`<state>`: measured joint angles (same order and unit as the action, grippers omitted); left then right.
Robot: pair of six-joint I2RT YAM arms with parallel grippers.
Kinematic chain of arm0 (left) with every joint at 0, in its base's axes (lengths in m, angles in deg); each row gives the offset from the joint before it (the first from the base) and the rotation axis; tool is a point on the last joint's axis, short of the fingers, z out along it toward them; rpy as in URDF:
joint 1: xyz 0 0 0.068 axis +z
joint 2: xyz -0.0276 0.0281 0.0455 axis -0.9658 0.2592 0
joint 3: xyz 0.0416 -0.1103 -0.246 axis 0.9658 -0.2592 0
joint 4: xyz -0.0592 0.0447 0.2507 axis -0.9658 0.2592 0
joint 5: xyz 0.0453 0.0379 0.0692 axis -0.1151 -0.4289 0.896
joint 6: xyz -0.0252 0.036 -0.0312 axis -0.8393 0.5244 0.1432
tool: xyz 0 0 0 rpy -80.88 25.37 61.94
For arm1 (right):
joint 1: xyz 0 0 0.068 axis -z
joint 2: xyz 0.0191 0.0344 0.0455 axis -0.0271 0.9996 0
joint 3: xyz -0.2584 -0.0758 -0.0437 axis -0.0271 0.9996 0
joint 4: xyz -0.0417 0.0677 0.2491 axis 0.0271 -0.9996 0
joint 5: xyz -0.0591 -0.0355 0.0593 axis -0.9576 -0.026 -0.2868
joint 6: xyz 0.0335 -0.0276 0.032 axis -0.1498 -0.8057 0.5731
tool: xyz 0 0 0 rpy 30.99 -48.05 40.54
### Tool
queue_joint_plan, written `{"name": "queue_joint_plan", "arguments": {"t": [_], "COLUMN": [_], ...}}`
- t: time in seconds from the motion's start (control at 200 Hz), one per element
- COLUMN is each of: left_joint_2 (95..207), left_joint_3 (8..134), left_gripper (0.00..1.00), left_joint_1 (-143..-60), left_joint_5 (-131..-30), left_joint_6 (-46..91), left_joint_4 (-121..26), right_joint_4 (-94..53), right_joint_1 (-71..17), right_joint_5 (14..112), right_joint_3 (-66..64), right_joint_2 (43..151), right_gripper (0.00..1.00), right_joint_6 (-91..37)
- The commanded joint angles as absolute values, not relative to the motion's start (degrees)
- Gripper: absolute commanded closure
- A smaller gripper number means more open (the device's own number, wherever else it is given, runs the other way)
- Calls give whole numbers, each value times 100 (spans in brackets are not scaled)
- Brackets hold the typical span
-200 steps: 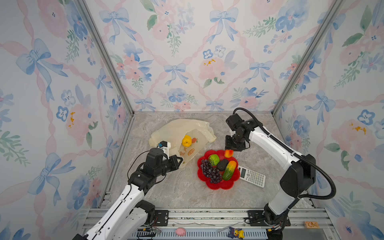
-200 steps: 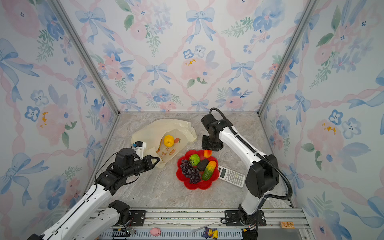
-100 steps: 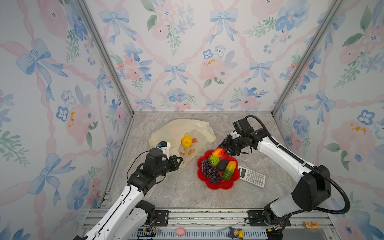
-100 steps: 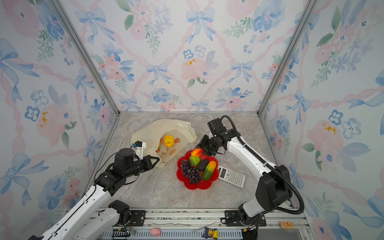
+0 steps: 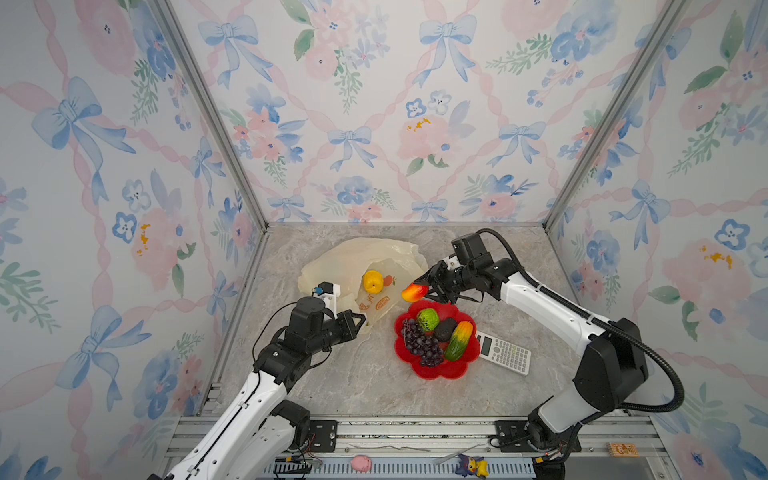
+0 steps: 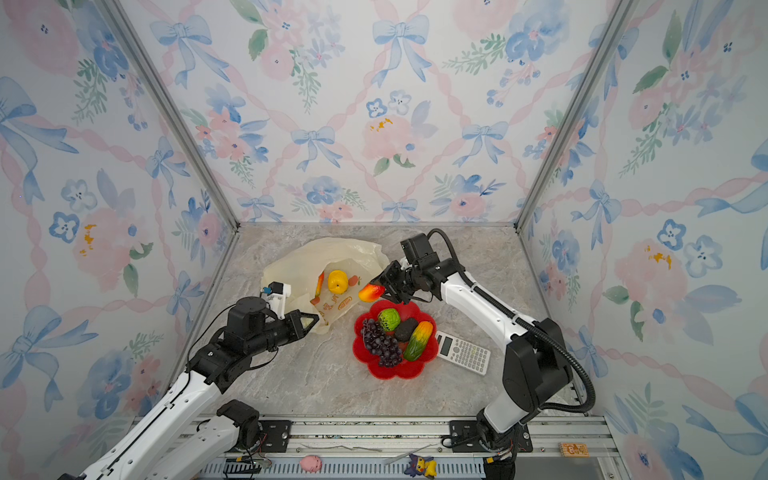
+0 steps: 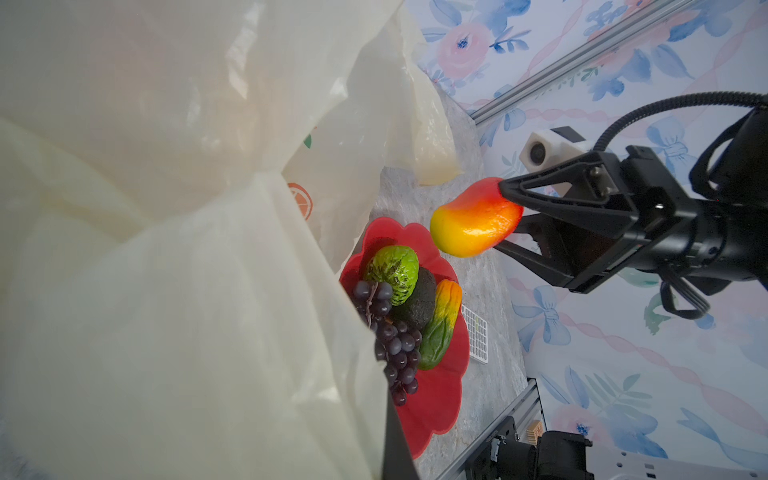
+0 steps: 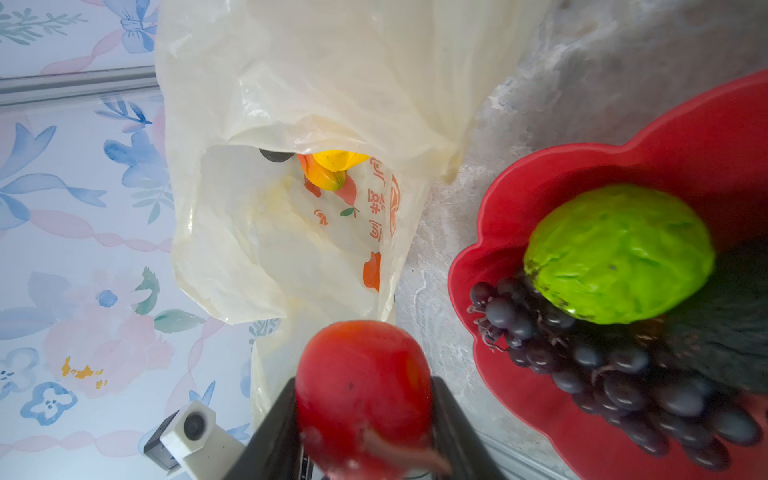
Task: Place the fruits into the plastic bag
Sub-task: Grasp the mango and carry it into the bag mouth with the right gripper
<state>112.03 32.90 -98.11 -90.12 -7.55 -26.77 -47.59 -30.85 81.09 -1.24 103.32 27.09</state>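
Note:
The pale-yellow plastic bag (image 5: 360,259) (image 6: 328,255) (image 8: 299,104) lies on the far left of the table, mouth toward the dish, with a yellow lumpy fruit (image 5: 372,281) (image 6: 337,281) (image 8: 332,164) inside. My left gripper (image 5: 358,322) (image 6: 312,322) is shut on the bag's near edge, and the bag (image 7: 166,249) fills the left half of the left wrist view. My right gripper (image 5: 424,286) (image 6: 381,286) (image 8: 363,419) is shut on the red-yellow mango (image 5: 413,292) (image 6: 371,292) (image 7: 476,222) (image 8: 363,386), held just outside the bag's mouth, above the table.
A red flower-shaped dish (image 5: 432,371) (image 6: 390,372) holds a green ball (image 5: 428,319), a dark avocado (image 5: 445,329), a green-orange mango (image 5: 459,340) and purple grapes (image 5: 422,347). A calculator (image 5: 505,354) lies right of the dish.
My right gripper has swung from pointing down over the dish's far edge to a slant, carrying the mango left to the bag's mouth. The left arm has not moved.

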Motion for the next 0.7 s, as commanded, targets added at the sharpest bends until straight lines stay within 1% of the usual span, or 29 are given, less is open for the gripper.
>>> {"name": "queue_joint_plan", "arguments": {"t": [0.0, 0.515, 0.695], "left_joint_2": [11116, 11045, 11006], "left_joint_3": [3251, 3178, 3163], "left_gripper": [100, 100, 100], "left_joint_1": [-9759, -9761, -9758], "left_joint_5": [-9074, -9043, -9044], "left_joint_6": [-812, -886, -895], "left_joint_4": [-2740, -2739, -2740], "right_joint_4": [-4356, -3248, -2816], "right_joint_1": [-3285, -3966, -4132], "right_joint_5": [8239, 8436, 8453], "right_joint_3": [-497, -1566, -1761], "right_joint_2": [10732, 12301, 12768], "right_gripper": [65, 66, 66], "right_joint_6": [2947, 3641, 3942]}}
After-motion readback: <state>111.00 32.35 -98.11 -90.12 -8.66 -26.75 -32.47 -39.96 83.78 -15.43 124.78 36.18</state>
